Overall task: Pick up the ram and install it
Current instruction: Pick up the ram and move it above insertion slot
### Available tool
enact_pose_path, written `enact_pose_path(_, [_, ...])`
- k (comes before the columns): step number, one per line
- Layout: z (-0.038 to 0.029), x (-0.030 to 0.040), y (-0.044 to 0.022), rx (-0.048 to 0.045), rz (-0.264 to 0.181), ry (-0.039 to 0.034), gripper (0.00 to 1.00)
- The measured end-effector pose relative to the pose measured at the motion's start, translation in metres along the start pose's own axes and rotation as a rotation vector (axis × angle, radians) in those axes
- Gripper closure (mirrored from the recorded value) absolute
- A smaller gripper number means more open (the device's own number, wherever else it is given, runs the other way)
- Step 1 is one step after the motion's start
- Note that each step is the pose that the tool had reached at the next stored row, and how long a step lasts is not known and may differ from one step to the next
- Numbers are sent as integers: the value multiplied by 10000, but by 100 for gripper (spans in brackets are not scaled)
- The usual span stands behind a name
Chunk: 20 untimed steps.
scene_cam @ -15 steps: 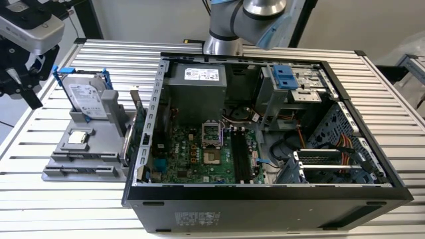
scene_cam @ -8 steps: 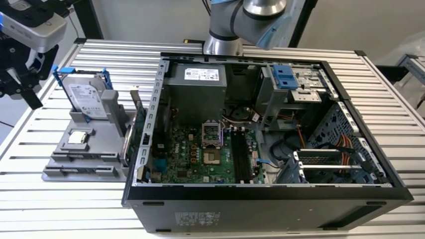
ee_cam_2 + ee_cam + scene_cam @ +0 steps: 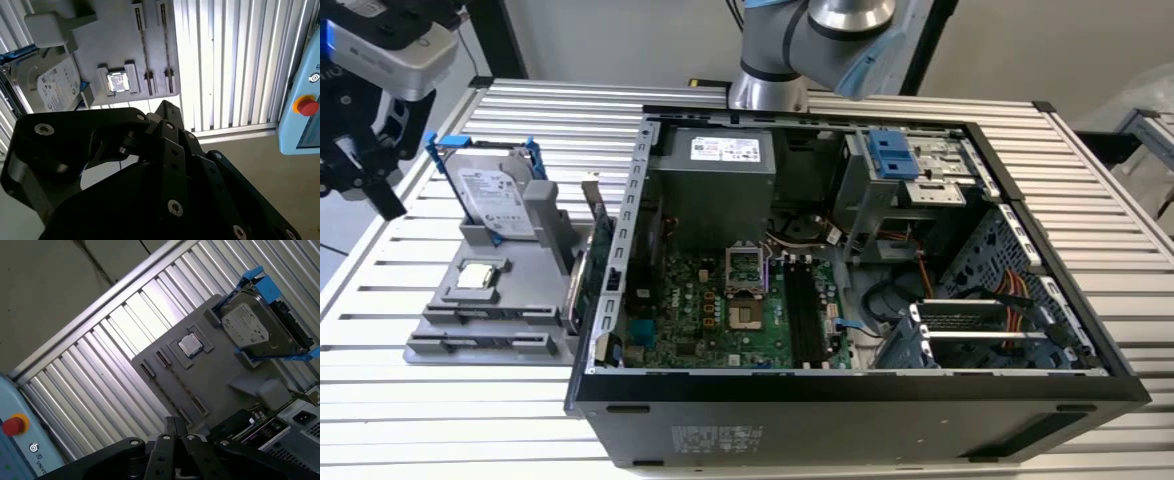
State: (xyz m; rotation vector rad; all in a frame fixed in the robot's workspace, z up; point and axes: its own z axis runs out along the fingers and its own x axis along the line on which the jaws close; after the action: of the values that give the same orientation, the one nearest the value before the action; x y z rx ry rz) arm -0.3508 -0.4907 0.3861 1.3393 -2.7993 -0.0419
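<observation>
Over the parts bench: my gripper point(image 3: 172, 423) is hovering above the grey parts tray point(image 3: 220, 375), its fingers drawn tightly together and gripping nothing I can see. Beneath it, the tray's two long narrow holders point(image 3: 143, 50) are lying just beside the square silver processor chip point(image 3: 119, 82), and the hard drive point(image 3: 55, 90) is standing beyond that. I cannot tell where the ram is sitting, nor how it looks. The motherboard's black slots point(image 3: 803, 310) are lying well away from my gripper, inside the open computer case point(image 3: 854, 400).
</observation>
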Motion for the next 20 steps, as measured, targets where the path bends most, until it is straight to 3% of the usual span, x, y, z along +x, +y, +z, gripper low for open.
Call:
enact_pose_path(7, [0,-1,1,117,-617,-57,100])
enact_pose_path(15, [0,-3,2,316,-1488,-166,100])
enact_pose_path(20, [0,-3,2,340,-1918,-167,100])
